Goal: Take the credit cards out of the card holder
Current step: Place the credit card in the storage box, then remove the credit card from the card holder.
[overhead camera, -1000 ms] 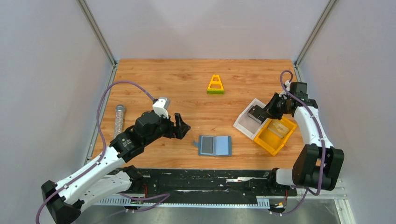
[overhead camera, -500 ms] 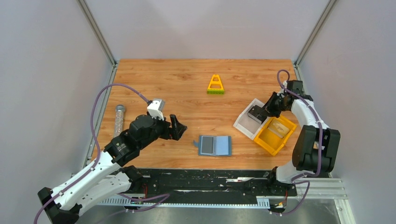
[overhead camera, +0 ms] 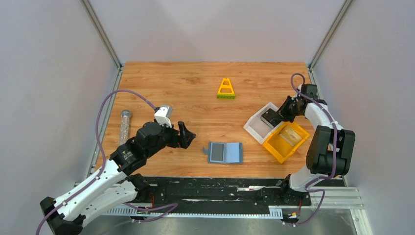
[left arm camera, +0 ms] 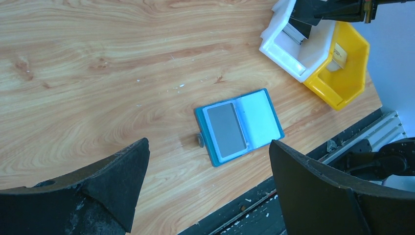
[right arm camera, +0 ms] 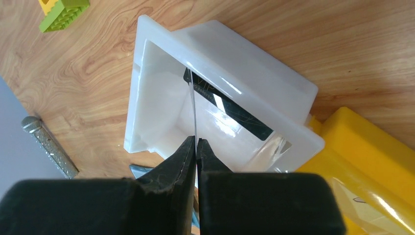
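One card (right arm camera: pixel 192 105) is pinched edge-on in the right hand (right arm camera: pixel 196 147), which is clamped on it over the white bin (right arm camera: pixel 264 93) by the tabletop's right edge; lower it inside the walls before releasing. That arm is folded, wrist turned inward. The left hand (overhead camera: pixel 187 133), fingers wide apart, hovers beside the wallet (overhead camera: pixel 225 152), which lies open at the near edge, a grey card (left arm camera: pixel 226 129) in one panel.

Table (overhead camera: pixel 195 83): a flat wooden top, orange-brown, with wavy grain lines.
Back wall (overhead camera: pixel 215 29): plain and pale grey.
Left wall (overhead camera: pixel 44 98) and right wall (overhead camera: pixel 377 98): the same pale grey.
Posts: a thin silver left post (overhead camera: pixel 101 33) and right post (overhead camera: pixel 331 32) in the back corners.
Near edge: a black strip (overhead camera: pixel 215 188) with white scratches, then grey metal (overhead camera: pixel 220 225).
Light: soft and even over the table.
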